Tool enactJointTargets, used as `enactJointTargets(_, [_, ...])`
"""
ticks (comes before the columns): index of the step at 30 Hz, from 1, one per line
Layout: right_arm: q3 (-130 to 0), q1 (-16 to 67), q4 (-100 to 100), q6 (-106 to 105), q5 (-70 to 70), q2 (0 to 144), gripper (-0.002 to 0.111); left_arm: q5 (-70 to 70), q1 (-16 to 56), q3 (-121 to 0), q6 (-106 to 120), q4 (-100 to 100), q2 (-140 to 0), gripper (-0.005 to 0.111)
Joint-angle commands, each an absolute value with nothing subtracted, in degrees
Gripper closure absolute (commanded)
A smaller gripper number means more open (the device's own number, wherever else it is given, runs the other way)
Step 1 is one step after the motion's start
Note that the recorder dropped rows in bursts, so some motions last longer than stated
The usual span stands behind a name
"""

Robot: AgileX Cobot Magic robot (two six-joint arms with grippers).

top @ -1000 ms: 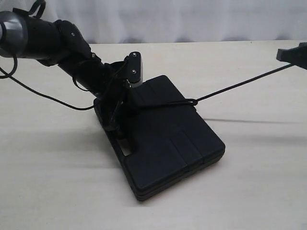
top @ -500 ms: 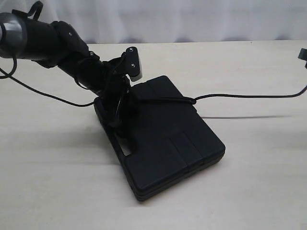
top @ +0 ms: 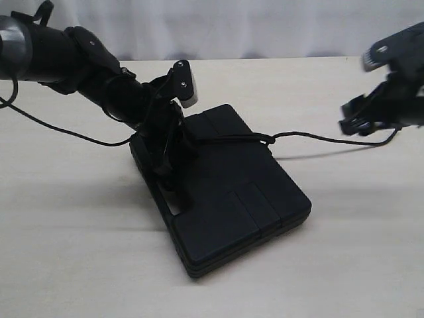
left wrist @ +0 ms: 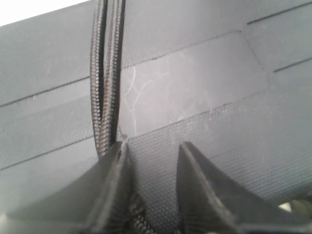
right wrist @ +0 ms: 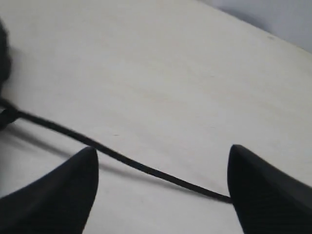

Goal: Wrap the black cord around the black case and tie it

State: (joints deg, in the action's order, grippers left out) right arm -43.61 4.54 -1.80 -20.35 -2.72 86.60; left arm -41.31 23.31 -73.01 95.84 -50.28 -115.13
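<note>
The black case (top: 232, 199) lies flat on the table. The black cord (top: 311, 137) crosses its lid to a knot (top: 265, 139) at the far edge, then trails slack over the table to the right. My left gripper (top: 167, 149) is down on the left part of the case. In the left wrist view its jaws (left wrist: 152, 146) stand apart over the lid (left wrist: 195, 83), with two cord strands (left wrist: 107, 73) running beside one finger. My right gripper (top: 354, 119) hovers at the right, open (right wrist: 163, 148), with the cord (right wrist: 122, 157) lying on the table beneath it.
The pale table (top: 79, 252) spreads all around the case. A thin glossy arm cable (top: 66, 132) hangs over it to the left. A white curtain (top: 252, 26) hangs behind the far edge.
The right gripper let go of the taut cord, which dropped slack onto the table, and moved back into view. The left gripper's jaws opened on the case.
</note>
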Motion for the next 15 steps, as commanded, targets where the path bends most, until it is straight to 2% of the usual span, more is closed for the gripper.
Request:
enactJointTargets(1, [-43.7,10.5,-2.4,-31.2,5.1,97.7,0.039,-42.0,23.3,-72.8,96.3,-51.7,-114.5,0.074])
enactJointTargets(11, [-43.8,10.8,-4.4,-36.9,30.6,110.9,0.042,-41.9,23.3,-72.8,97.2,-52.3,-114.5,0.074])
enactJointTargets(15, [-43.9,10.8,-7.5,-40.3,34.0,115.0,0.045,-42.7,23.3,-72.8,98.2,-54.8,-114.5,0.074])
